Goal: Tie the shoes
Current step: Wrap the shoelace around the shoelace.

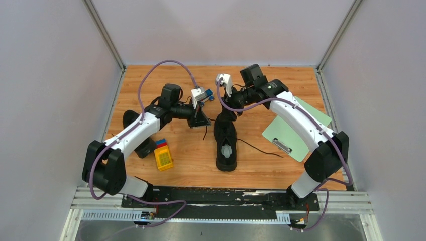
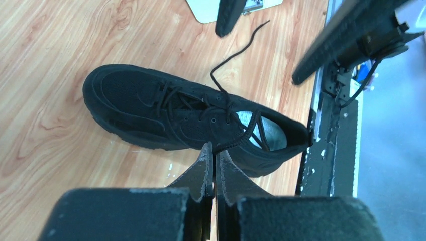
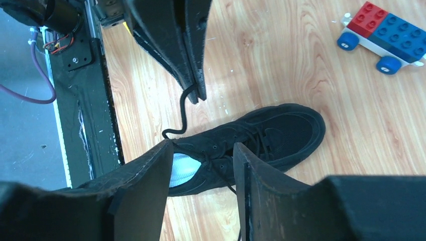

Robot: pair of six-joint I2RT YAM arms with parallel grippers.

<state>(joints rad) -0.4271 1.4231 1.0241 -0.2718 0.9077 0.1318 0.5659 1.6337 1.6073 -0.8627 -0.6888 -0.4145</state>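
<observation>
While the left gripper [image 2: 214, 150] pinches a lace [image 3: 182, 115], the right gripper [image 3: 202, 145] hangs open above the shoe [image 1: 226, 143].
The left jaws are pressed together on the thin black lace, which runs up from the eyelets; the right jaws are spread with nothing between them. The shoe lies mid-table, toe away from the arm bases, with a pale insole [image 2: 271, 133] showing in its opening and its other lace [image 1: 256, 147] trailing toward a green clipboard [image 1: 296, 133]. A second shoe [image 1: 131, 119] sits partly hidden under the left arm. A yellow block [image 1: 163, 156] and a brick toy car [image 3: 384, 37] rest on the wooden table [image 1: 191, 165], which is enclosed by pale walls [image 1: 216, 30].

No readable text, label or number anywhere
</observation>
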